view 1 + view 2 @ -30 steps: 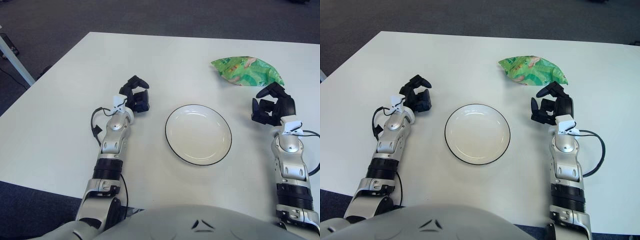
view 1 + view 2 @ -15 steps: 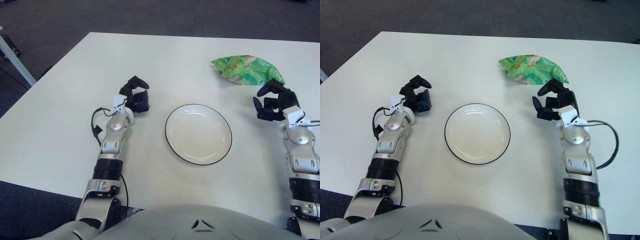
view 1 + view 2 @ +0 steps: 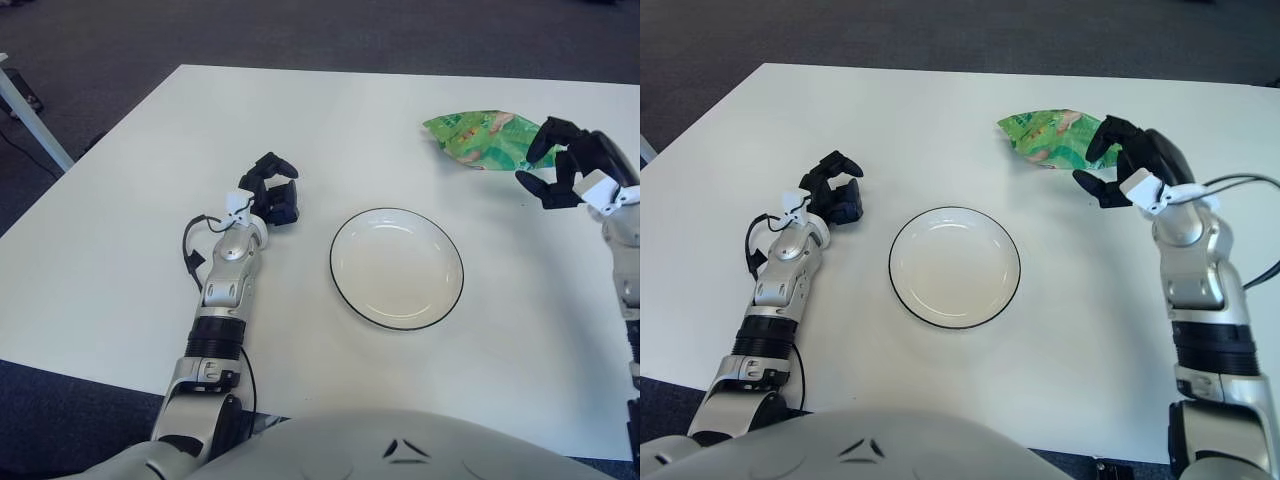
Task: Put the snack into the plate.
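The white table (image 3: 120,250) fills the frame, with the round plate (image 3: 397,268) at its center. The green snack (image 3: 480,139) lies upper right. The right hand (image 3: 1133,166), fingers spread wide, holds nothing beside it. The left hand (image 3: 270,194) sits curled left of the plate.

Head stereo pair looks down at table (image 3: 120,260) (views overlap).
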`<control>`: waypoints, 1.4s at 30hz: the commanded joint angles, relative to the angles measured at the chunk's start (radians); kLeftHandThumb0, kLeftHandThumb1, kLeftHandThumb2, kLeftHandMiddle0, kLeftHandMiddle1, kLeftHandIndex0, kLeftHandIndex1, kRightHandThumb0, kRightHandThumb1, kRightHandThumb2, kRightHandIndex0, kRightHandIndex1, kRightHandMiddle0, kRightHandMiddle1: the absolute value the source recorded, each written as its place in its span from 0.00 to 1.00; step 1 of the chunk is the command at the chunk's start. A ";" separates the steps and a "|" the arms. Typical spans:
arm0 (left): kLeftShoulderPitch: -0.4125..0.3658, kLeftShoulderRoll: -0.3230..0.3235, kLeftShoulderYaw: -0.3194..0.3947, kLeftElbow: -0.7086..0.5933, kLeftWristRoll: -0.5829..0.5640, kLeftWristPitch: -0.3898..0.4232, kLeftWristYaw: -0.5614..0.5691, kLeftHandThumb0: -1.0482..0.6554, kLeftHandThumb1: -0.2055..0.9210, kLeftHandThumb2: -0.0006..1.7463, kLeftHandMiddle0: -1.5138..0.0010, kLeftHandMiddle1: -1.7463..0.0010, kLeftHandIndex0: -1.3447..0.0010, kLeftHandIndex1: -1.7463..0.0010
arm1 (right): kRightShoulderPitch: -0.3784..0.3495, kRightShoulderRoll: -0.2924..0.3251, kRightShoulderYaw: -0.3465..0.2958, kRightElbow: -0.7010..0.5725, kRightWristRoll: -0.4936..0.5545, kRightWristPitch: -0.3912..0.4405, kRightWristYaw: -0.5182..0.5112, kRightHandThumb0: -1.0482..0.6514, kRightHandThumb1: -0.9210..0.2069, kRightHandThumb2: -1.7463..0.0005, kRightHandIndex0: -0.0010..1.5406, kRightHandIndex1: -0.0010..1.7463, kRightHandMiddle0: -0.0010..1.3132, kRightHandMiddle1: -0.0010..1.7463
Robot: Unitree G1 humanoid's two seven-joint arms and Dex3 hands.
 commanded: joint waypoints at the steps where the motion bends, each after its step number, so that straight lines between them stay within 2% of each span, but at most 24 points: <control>1: 0.093 -0.025 0.000 0.059 -0.004 0.007 0.006 0.34 0.48 0.74 0.23 0.00 0.55 0.00 | -0.054 -0.065 0.043 0.041 -0.078 -0.054 0.001 0.46 0.34 0.40 0.42 1.00 0.28 1.00; 2: 0.092 -0.024 -0.001 0.060 -0.004 0.006 0.004 0.34 0.48 0.74 0.23 0.00 0.55 0.00 | -0.074 -0.077 0.056 0.060 -0.103 -0.070 -0.009 0.52 0.38 0.37 0.39 0.99 0.27 1.00; 4: 0.092 -0.024 -0.001 0.061 -0.004 0.005 0.002 0.34 0.48 0.74 0.23 0.00 0.55 0.00 | -0.108 -0.093 0.076 0.092 -0.142 -0.097 -0.029 0.56 0.38 0.38 0.36 0.96 0.25 1.00; 6: 0.093 -0.024 -0.001 0.064 -0.004 0.002 0.001 0.34 0.48 0.74 0.23 0.00 0.56 0.00 | -0.131 -0.102 0.088 0.115 -0.169 -0.122 -0.049 0.59 0.33 0.42 0.33 0.93 0.22 1.00; 10: 0.094 -0.024 -0.002 0.065 -0.003 0.002 0.001 0.34 0.48 0.74 0.23 0.00 0.56 0.00 | -0.168 -0.116 0.111 0.160 -0.209 -0.173 -0.086 0.61 0.17 0.57 0.26 0.91 0.14 0.99; 13: 0.094 -0.023 -0.003 0.065 -0.002 0.004 0.001 0.34 0.49 0.73 0.23 0.00 0.56 0.00 | -0.191 -0.121 0.125 0.192 -0.232 -0.204 -0.107 0.47 0.06 0.66 0.20 0.87 0.15 1.00; 14: 0.093 -0.022 -0.003 0.065 0.000 0.004 0.001 0.34 0.49 0.73 0.23 0.00 0.56 0.00 | -0.225 -0.124 0.146 0.232 -0.255 -0.226 -0.123 0.42 0.05 0.67 0.19 0.85 0.12 0.96; 16: 0.093 -0.020 -0.004 0.065 0.002 0.004 0.002 0.34 0.48 0.74 0.21 0.00 0.56 0.00 | -0.285 -0.127 0.183 0.306 -0.292 -0.265 -0.149 0.27 0.02 0.70 0.15 0.76 0.05 0.80; 20: 0.097 -0.019 -0.006 0.062 0.004 0.005 0.002 0.34 0.48 0.74 0.21 0.00 0.55 0.00 | -0.367 -0.131 0.232 0.412 -0.339 -0.315 -0.178 0.18 0.01 0.70 0.11 0.65 0.01 0.66; 22: 0.096 -0.019 -0.005 0.064 0.003 0.005 0.001 0.34 0.48 0.74 0.21 0.00 0.55 0.00 | -0.419 -0.131 0.267 0.474 -0.377 -0.334 -0.196 0.13 0.00 0.66 0.05 0.47 0.01 0.52; 24: 0.098 -0.020 -0.006 0.061 0.003 0.007 0.001 0.34 0.48 0.74 0.21 0.00 0.55 0.00 | -0.451 -0.130 0.287 0.512 -0.397 -0.343 -0.203 0.11 0.00 0.64 0.03 0.37 0.00 0.46; 25: 0.098 -0.020 -0.006 0.060 0.002 0.007 0.001 0.34 0.48 0.74 0.21 0.00 0.55 0.00 | -0.466 -0.129 0.297 0.529 -0.405 -0.346 -0.204 0.09 0.00 0.61 0.02 0.25 0.00 0.39; 26: 0.098 -0.020 -0.006 0.061 0.002 0.008 0.001 0.34 0.48 0.74 0.21 0.00 0.55 0.00 | -0.488 -0.125 0.312 0.556 -0.416 -0.346 -0.200 0.08 0.00 0.60 0.02 0.20 0.00 0.36; 27: 0.097 -0.020 -0.006 0.062 0.002 0.008 0.001 0.34 0.48 0.74 0.21 0.00 0.55 0.00 | -0.504 -0.122 0.323 0.577 -0.423 -0.347 -0.197 0.06 0.00 0.58 0.01 0.13 0.00 0.29; 29: 0.099 -0.021 -0.006 0.060 0.003 0.009 0.002 0.34 0.48 0.74 0.21 0.00 0.55 0.00 | -0.529 -0.116 0.341 0.616 -0.431 -0.351 -0.195 0.03 0.00 0.55 0.00 0.05 0.00 0.20; 35: 0.101 -0.025 -0.006 0.056 0.002 0.017 0.008 0.34 0.48 0.74 0.21 0.00 0.55 0.00 | -0.628 -0.054 0.423 0.797 -0.470 -0.349 -0.237 0.00 0.00 0.49 0.00 0.01 0.00 0.04; 40: 0.105 -0.026 -0.007 0.045 0.005 0.028 0.015 0.33 0.47 0.74 0.21 0.00 0.55 0.00 | -0.754 0.010 0.507 1.034 -0.512 -0.363 -0.308 0.00 0.00 0.46 0.00 0.00 0.00 0.01; 42: 0.106 -0.027 -0.007 0.041 0.004 0.032 0.015 0.33 0.47 0.74 0.21 0.00 0.55 0.00 | -0.782 0.028 0.522 1.087 -0.508 -0.368 -0.319 0.00 0.00 0.45 0.00 0.00 0.00 0.00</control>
